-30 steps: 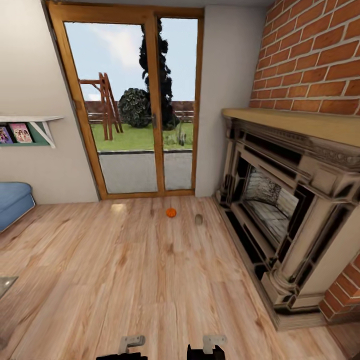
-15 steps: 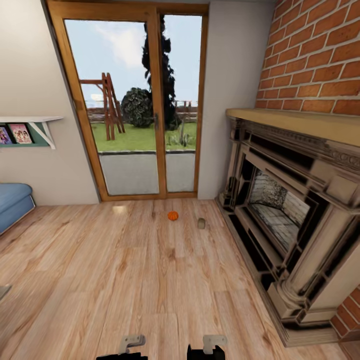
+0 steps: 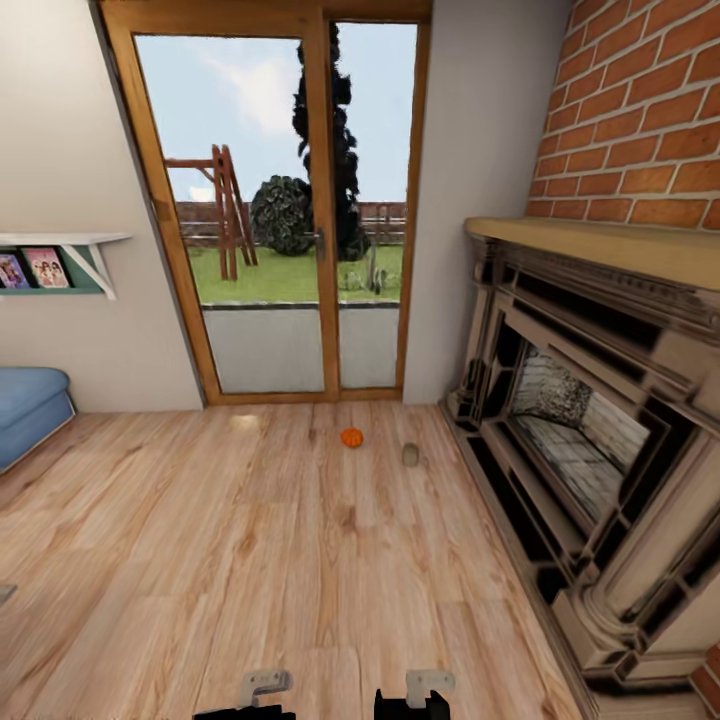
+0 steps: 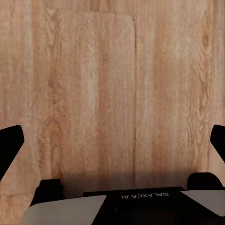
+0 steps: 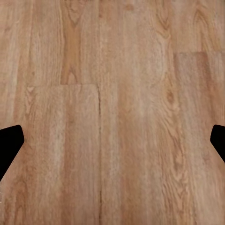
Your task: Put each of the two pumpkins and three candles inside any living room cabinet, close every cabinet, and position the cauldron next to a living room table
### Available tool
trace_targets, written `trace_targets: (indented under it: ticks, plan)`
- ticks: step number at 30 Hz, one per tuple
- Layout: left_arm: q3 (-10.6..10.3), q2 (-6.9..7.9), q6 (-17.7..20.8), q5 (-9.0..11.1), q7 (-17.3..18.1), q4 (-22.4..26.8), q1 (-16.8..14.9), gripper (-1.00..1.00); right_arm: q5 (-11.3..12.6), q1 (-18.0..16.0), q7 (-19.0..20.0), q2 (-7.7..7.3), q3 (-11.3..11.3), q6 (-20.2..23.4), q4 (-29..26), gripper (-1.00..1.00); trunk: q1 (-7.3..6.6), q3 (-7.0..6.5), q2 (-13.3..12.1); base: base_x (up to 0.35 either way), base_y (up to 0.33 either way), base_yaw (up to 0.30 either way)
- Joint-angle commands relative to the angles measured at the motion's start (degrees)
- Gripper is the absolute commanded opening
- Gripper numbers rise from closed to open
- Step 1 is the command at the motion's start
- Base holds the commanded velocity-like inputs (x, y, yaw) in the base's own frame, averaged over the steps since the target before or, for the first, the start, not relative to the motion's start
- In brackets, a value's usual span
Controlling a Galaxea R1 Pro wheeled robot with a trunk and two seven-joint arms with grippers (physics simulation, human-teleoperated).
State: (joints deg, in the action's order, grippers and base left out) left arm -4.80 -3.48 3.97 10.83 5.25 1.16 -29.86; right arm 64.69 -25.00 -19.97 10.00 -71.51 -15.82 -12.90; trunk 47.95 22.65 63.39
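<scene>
So, head view first: a pumpkin [image 3: 351, 438] sits on the wood floor [image 3: 250, 560] at about 12 o'clock from the robot, well ahead, with a candle [image 3: 410, 455] just beside it at roughly 1 o'clock. Fireplace [image 3: 590, 440] runs along the 2 to 3 o'clock side, glass door [image 3: 280, 220] straight behind the pumpkin, and a blue sofa [image 3: 30, 410] edge pokes in at 10 o'clock. Both arms are cut off at the bottom edge, so I can't read the claws from there.

Left wrist view: the left gripper [image 4: 112, 145] has its fingertips wide apart, nothing between them, bare planks below.

Right wrist view: the right gripper [image 5: 112, 140] is the same, spread open and empty.

Risk, I reckon: both items are small and round-ish, so a clumsy approach could nudge the pumpkin rolling toward the door or fireplace. The candle is too tiny to make out its wick.
</scene>
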Motion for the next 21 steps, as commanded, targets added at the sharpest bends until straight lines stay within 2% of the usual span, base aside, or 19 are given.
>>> trace_targets:
  ticks: [1,7,21]
  plan:
    - [-0.48,0.02,0.32,0.62,0.11,0.07,-0.03,1.0,0.54,-0.05,-0.25,0.0,-0.45,-0.27,-0.02,1.0,0.02,0.06,0.04,0.172,0.0,0.27]
    - [-0.48,0.04,0.31,0.61,0.11,0.07,-0.03,1.0,0.53,-0.05,-0.25,0.0,-0.4,-0.26,-0.02,1.0,0.02,0.07,0.04,0.172,0.0,0.146]
    - [-0.47,0.05,0.31,0.64,0.11,0.07,-0.03,1.0,0.55,-0.05,-0.25,-0.07,-0.38,-0.26,-0.02,1.0,0.02,0.07,0.04,0.173,0.0,0.009]
